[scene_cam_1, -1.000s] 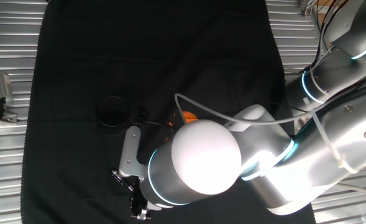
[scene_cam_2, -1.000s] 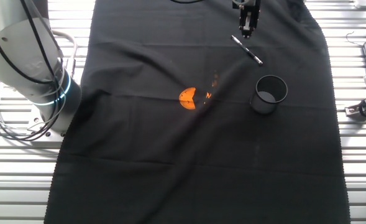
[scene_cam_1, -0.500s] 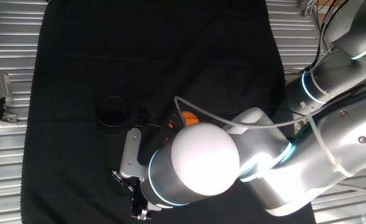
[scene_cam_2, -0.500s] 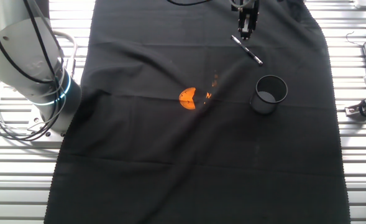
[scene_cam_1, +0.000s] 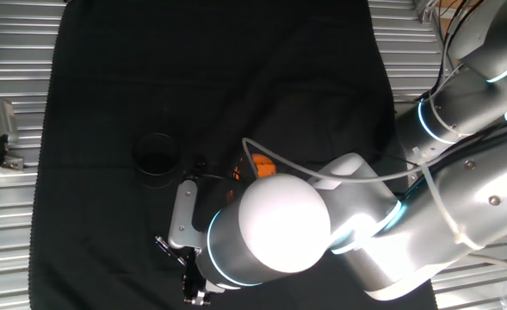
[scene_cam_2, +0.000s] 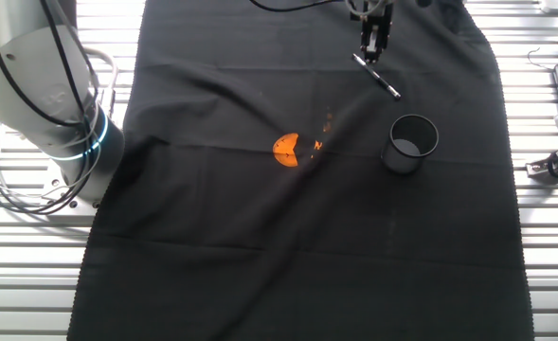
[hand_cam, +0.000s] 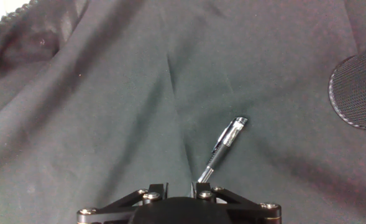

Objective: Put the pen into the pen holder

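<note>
The pen (scene_cam_2: 377,77) lies flat on the black cloth, slim and black with silver ends. In the hand view the pen (hand_cam: 223,148) runs from just beside my right finger up to the right, clip end far. The pen holder (scene_cam_2: 411,142), a short black cup, stands upright to the right of the pen; it shows as a mesh wall (hand_cam: 359,90) at the right edge of the hand view and in the one fixed view (scene_cam_1: 156,158). My gripper (scene_cam_2: 370,45) hovers over the pen's near end, jaws a little apart and empty (hand_cam: 178,185). My arm hides most of it in the one fixed view.
A small orange lump (scene_cam_2: 285,148) with orange crumbs lies on the cloth left of the cup; it peeks out behind my arm (scene_cam_1: 262,160). The black cloth (scene_cam_2: 260,246) covers a slatted metal table. My arm's base (scene_cam_2: 51,85) stands at the left.
My gripper has come down slightly toward the pen's near end. The pen, the cup and the orange lump have not moved.
</note>
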You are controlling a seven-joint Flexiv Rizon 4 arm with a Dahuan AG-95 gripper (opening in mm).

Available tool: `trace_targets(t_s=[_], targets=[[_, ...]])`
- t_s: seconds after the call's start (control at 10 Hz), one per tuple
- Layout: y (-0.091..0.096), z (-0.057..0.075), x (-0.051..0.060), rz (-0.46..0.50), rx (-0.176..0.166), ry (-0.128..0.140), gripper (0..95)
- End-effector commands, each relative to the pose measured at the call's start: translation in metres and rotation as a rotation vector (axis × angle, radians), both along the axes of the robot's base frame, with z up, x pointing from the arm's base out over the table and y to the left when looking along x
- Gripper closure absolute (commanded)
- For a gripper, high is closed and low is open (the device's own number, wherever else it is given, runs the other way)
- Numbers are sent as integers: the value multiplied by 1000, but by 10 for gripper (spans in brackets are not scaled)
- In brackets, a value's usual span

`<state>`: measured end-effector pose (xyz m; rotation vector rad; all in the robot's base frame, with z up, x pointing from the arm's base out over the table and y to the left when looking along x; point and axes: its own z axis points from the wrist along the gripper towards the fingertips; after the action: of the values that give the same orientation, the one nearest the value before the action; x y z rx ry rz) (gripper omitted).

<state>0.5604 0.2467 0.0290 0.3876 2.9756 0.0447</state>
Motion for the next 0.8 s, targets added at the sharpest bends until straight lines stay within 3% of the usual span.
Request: trace_targets(t_s=[0.1,0.8], targets=[[-1,1,-1,1,2,0,760],[-2,-6,-7,1,4,-9,760]])
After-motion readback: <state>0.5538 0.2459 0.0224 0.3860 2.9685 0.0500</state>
